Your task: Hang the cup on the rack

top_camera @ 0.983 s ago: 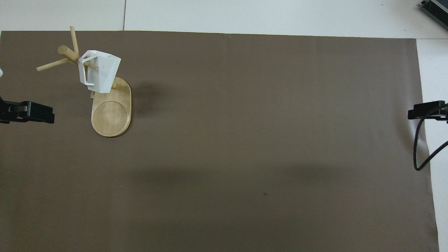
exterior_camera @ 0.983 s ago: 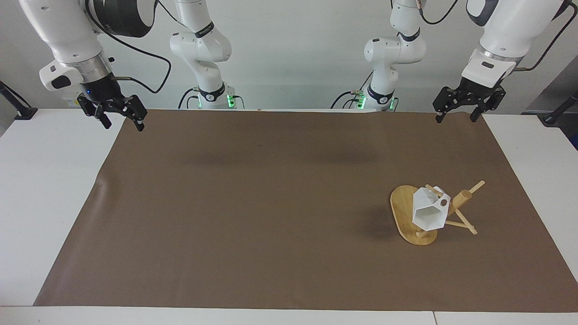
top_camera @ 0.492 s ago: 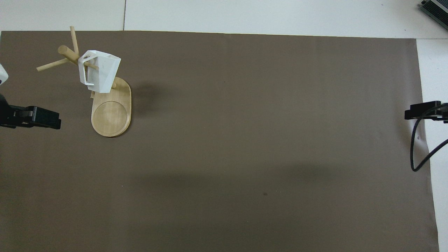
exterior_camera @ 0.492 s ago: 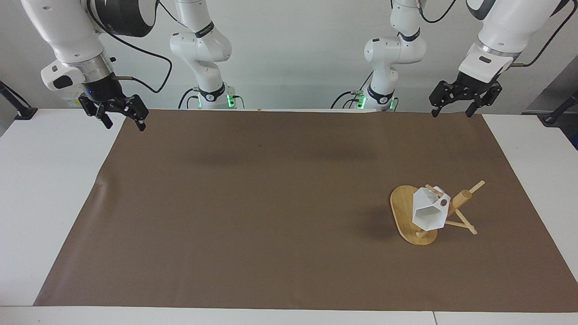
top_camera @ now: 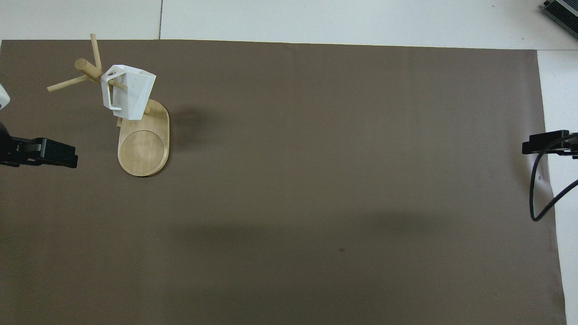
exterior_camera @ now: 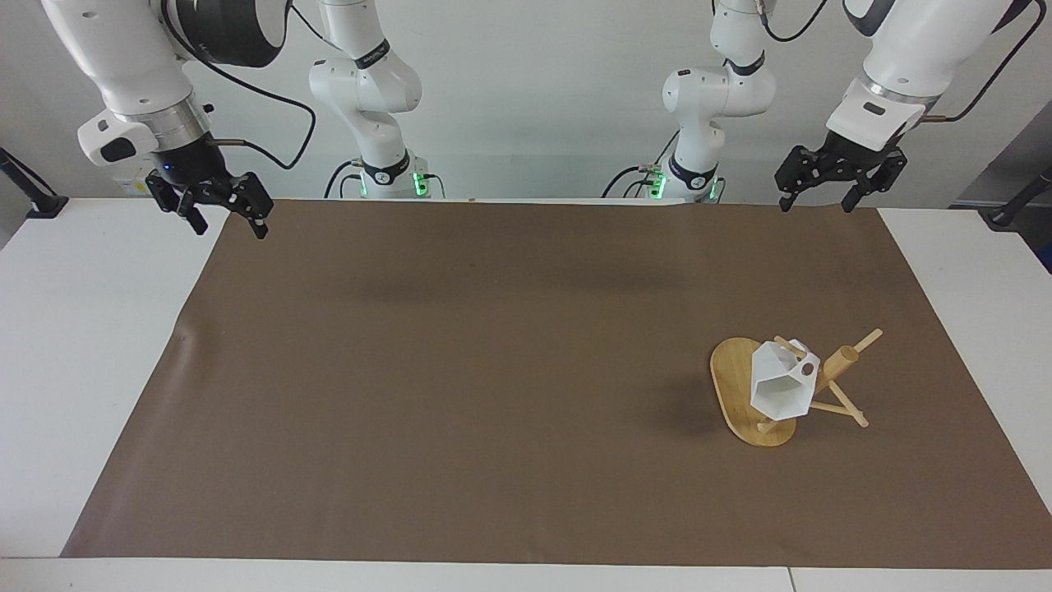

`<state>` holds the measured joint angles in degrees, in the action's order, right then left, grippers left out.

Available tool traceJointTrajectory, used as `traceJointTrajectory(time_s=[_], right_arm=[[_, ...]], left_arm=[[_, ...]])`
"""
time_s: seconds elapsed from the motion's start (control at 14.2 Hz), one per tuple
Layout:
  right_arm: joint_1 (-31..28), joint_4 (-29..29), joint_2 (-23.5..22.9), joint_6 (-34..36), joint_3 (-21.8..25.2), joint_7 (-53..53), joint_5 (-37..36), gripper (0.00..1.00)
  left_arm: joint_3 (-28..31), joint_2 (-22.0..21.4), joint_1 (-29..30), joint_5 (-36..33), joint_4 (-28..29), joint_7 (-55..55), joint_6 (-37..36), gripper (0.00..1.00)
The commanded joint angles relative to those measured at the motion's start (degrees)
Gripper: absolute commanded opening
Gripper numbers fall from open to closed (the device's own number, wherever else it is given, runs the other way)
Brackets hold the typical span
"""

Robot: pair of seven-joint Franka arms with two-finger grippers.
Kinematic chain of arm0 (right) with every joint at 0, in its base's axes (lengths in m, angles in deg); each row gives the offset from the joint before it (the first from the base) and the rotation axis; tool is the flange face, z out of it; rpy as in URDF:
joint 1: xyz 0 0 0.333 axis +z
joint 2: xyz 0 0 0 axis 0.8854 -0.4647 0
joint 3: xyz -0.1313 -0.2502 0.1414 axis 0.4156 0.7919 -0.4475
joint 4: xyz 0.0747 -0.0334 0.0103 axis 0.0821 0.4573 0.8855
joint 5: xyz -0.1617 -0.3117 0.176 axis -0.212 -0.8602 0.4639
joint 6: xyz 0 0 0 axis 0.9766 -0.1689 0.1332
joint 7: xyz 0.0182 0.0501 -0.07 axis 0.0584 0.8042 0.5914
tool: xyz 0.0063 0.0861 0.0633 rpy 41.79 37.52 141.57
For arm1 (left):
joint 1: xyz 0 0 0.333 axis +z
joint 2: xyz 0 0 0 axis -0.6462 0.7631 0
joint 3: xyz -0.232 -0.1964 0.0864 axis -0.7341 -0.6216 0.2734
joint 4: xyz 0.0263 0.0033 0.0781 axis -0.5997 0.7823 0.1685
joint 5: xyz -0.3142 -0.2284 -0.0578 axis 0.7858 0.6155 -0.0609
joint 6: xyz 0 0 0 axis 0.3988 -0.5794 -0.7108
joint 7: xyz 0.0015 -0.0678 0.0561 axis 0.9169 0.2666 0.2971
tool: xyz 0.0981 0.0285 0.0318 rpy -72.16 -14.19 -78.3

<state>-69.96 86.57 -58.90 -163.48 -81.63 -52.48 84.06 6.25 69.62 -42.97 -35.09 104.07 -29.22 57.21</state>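
The white faceted cup hangs by its square handle on a peg of the bamboo rack. The rack stands on the brown mat toward the left arm's end of the table. No gripper touches the cup. My left gripper is open and empty, raised over the mat's edge at the left arm's end. My right gripper is open and empty, raised over the mat's edge at the right arm's end.
A brown mat covers most of the white table. A black cable hangs from the right arm. Two more arm bases stand at the table's robot end.
The left gripper has risen a little and drawn toward the middle of the table's width. The right gripper has barely shifted. The cup and rack have not moved.
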Motion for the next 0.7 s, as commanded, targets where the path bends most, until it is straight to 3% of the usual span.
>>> traceJointTrajectory(time_s=[0.0, 0.63], right_arm=[[0.45, 1.17, 1.11, 0.15, 0.46, 1.14, -0.12, 1.00], [0.44, 1.17, 1.19, 0.15, 0.46, 1.14, -0.12, 1.00]], left_arm=[[0.41, -0.68, -0.28, 0.90, 0.52, 0.98, 1.34, 1.00], [0.32, -0.68, -0.37, 1.43, 0.78, 0.89, 2.49, 1.00]])
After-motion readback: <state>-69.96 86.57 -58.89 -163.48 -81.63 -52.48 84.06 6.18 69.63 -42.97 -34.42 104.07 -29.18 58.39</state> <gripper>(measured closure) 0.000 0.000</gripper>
